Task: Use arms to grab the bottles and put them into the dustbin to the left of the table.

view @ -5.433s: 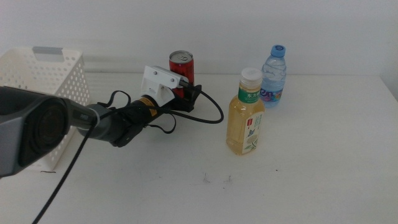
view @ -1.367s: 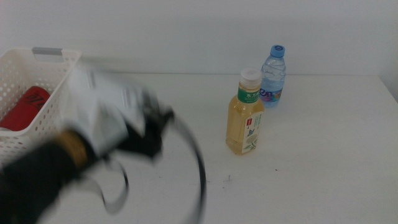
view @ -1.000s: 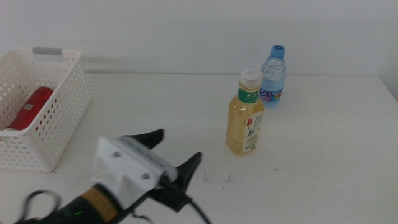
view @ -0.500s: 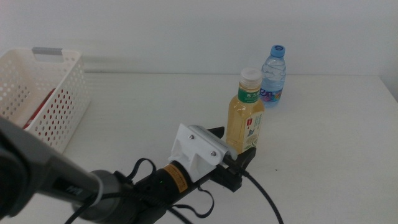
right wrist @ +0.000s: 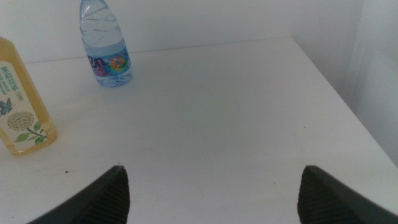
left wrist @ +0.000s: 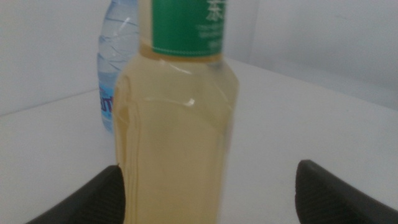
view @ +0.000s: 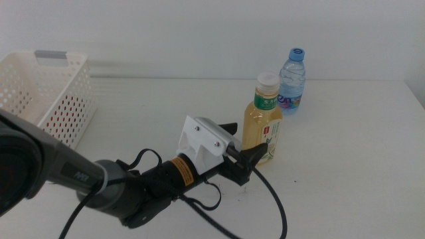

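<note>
The yellowish tea bottle (view: 261, 121) with a white cap stands upright at the table's middle right. My left gripper (view: 238, 149) is open, at about the bottle's mid-height on its near left side. In the left wrist view (left wrist: 208, 171) the tea bottle (left wrist: 177, 124) fills the space between the spread jaws, closer to one of them. The blue-capped water bottle (view: 292, 81) stands just behind it, and it also shows in the left wrist view (left wrist: 118, 68). The red can shows only as red through the holes of the white dustbin (view: 46, 89) at the far left. My right gripper (right wrist: 211, 183) is open and empty, out of the middle view.
The white table (view: 345, 172) has a few dark specks near its front. The right wrist view shows the tea bottle (right wrist: 18, 99), the water bottle (right wrist: 106, 46) and the table's right edge (right wrist: 348, 106). A black cable (view: 272, 199) trails from the left wrist.
The red can went from the table into the dustbin. My left arm then swung back from the dustbin, and its open gripper has closed in on the tea bottle's middle.
</note>
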{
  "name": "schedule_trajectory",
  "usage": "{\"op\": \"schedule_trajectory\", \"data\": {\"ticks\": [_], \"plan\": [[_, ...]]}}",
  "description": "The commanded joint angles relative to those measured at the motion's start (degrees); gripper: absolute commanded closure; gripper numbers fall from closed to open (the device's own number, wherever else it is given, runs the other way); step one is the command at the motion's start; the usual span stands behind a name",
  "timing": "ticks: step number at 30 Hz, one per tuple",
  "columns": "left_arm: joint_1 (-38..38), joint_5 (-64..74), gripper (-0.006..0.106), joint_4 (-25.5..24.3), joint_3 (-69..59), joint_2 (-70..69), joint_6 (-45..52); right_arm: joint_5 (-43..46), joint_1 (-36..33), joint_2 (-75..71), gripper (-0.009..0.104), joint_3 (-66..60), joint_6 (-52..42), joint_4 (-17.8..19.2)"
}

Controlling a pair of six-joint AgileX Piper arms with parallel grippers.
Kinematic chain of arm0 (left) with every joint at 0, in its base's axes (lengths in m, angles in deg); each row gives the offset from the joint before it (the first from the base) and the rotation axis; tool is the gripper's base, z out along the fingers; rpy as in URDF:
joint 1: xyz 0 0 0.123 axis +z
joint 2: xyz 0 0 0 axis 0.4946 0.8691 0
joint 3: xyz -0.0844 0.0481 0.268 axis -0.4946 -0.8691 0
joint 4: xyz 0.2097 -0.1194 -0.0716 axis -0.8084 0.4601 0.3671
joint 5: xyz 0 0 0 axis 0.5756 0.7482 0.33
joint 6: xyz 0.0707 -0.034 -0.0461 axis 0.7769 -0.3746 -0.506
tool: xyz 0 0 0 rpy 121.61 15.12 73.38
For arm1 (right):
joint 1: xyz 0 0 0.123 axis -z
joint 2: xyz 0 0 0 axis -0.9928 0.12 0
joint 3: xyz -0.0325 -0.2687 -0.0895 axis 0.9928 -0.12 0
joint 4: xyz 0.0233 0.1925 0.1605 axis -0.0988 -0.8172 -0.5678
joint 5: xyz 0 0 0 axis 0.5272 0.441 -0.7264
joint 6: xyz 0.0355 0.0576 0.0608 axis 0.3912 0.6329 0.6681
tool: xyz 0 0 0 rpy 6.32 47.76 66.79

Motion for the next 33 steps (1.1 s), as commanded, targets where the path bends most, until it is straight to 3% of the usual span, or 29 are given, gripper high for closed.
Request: {"op": "schedule_trajectory", "data": {"ticks": [1, 33], "plan": [[0.4, 0.3, 0.007, -0.8, 2.0, 1.1, -1.4, 0.5, 0.4, -0.2, 0.007, -0.2, -0.1, 0.2], [1.2, 5.2, 0.007, -6.5, 22.9, 16.0, -7.8, 0.5, 0.4, -0.2, 0.007, -0.2, -0.1, 0.2]]}}
